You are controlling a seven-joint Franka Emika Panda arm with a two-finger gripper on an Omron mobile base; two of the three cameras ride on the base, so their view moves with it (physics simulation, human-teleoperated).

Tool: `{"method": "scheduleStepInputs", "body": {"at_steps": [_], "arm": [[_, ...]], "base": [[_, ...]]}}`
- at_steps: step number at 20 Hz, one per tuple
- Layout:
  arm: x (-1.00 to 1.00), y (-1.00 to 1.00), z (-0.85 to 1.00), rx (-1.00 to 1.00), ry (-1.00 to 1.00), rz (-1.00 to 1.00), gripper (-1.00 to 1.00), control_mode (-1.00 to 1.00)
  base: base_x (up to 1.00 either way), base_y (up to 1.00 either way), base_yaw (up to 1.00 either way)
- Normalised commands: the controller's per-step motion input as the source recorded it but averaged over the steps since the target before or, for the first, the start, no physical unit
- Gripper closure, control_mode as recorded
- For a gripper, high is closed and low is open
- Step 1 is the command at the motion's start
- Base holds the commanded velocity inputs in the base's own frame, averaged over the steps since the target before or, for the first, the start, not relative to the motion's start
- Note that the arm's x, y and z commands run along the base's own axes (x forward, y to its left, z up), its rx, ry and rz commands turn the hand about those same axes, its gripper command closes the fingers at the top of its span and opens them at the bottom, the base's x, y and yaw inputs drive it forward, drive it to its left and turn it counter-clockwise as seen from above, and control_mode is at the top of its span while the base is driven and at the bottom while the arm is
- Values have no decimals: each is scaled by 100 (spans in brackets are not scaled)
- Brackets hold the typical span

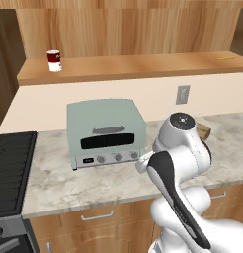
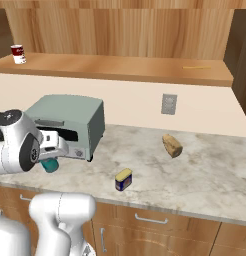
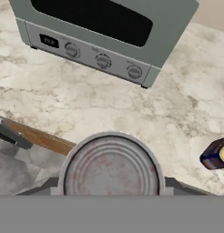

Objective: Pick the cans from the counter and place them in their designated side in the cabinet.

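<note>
My gripper is shut on the teal can and holds it in the air above the counter, in front of the toaster oven. In the hand view the can's silvery top sits between the two fingertips of the gripper. The dark blue can with the yellow top lies on the counter to the right of the held can, near the front edge, and appears at the right edge of the hand view. The cabinet shelf runs along the wall above.
A mint-green toaster oven stands on the counter, with a black stove top to its left. A red-and-white can stands at the shelf's left end. A brown lump lies on the counter right of centre.
</note>
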Motion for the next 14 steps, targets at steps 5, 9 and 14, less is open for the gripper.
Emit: {"method": "scheduleStepInputs", "body": {"at_steps": [5,9,14], "arm": [[-26,-17,20,2,-14,3,100,-100],[-28,-18,24,2,-17,4,100,-100],[-21,-8,26,5,-20,7,100,-100]], "base": [[0,0,0],[0,0,0],[0,0,0]]}}
